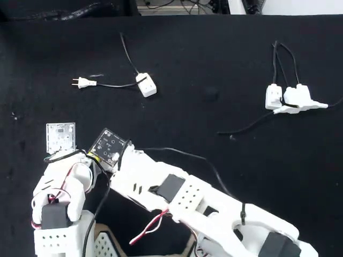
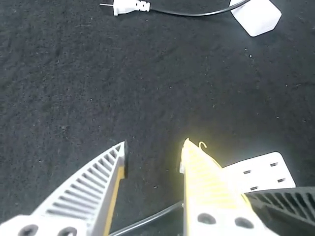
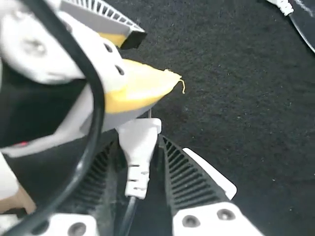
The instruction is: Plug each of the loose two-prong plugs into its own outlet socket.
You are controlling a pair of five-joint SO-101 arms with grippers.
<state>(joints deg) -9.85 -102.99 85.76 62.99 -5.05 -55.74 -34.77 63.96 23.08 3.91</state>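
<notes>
My right gripper [image 3: 139, 143] is shut on a white two-prong plug [image 3: 137, 152], whose black cord runs back between the fingers. My left gripper [image 2: 152, 153] stands open just above the black cloth, its yellow finger [image 3: 140, 87] almost touching the held plug. Both grippers are close together at the table's front left, under their camera boards [image 1: 107, 147]. Farther back lies a loose white plug [image 1: 80, 82] [image 2: 125, 7], its cord joined to a small white outlet block [image 1: 146, 84] [image 2: 256, 14].
At the back right sits a cluster of white outlet blocks [image 1: 289, 97] with plugs in them and black cords trailing toward the middle [image 1: 241, 128]. A black cord [image 1: 182, 155] crosses the right arm. Black cloth covers the table [image 1: 214, 64].
</notes>
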